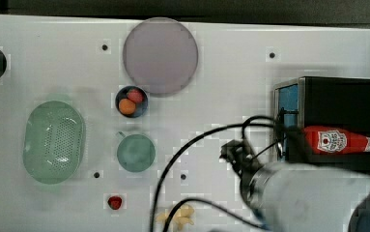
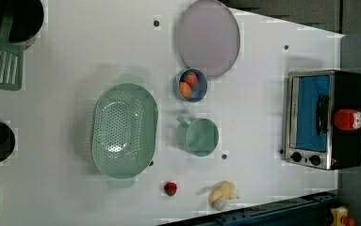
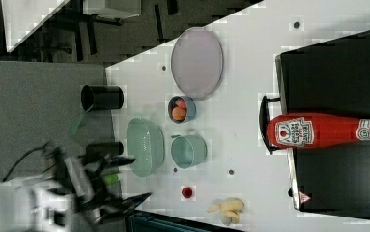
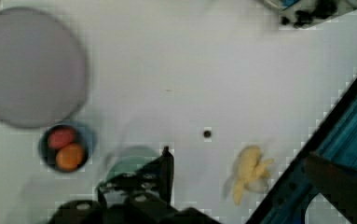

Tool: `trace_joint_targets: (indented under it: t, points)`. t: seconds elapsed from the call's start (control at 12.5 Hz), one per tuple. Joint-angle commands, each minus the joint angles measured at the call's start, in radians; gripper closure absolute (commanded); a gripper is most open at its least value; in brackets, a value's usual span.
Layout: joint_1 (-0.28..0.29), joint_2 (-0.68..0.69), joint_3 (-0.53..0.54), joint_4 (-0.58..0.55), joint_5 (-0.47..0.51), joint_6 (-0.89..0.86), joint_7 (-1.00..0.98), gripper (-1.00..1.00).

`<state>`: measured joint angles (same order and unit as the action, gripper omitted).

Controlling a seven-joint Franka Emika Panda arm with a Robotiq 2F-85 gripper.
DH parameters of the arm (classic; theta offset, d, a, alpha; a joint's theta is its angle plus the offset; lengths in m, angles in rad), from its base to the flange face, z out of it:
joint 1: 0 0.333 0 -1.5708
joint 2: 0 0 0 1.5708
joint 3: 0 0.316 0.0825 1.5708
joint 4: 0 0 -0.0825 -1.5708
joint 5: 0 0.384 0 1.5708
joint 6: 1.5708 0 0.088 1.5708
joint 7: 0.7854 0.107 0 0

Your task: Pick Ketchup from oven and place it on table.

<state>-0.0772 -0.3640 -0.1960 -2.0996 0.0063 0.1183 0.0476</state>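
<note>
The white table (image 1: pixel 231 82) carries the black-topped oven (image 2: pixel 343 89) at the top view's right end, and the ketchup (image 3: pixel 318 130) lies on its side on the oven's roof, near its front edge above the blue glass door. Spread over the rest of the tabletop are a round grey plate (image 1: pixel 160 55), a green colander (image 2: pixel 124 129), a green cup (image 2: pixel 199 136), a small blue bowl (image 1: pixel 131 101) holding two fruits, a peeled banana (image 4: pixel 248 172) and a little red strawberry (image 1: pixel 115 202). The gripper (image 3: pixel 132 179) hangs high over the table in the right view, its fingers spread wide and holding nothing, well apart from the bottle.
</note>
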Motion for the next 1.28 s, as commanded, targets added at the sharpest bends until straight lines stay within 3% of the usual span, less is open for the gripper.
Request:
trace_joint_targets:
  t: [0.08, 0.48, 1.04, 1.28]
  points:
    - [-0.014, 0.064, -0.114, 0.025, -0.052, 0.175, -0.046, -1.00]
    - [-0.021, 0.223, -0.256, 0.027, -0.058, 0.413, -0.046, -1.00]
    - [-0.028, 0.445, -0.361, 0.045, -0.046, 0.596, -0.046, -1.00]
    - [-0.033, 0.502, -0.383, 0.045, 0.057, 0.590, -0.045, -1.00]
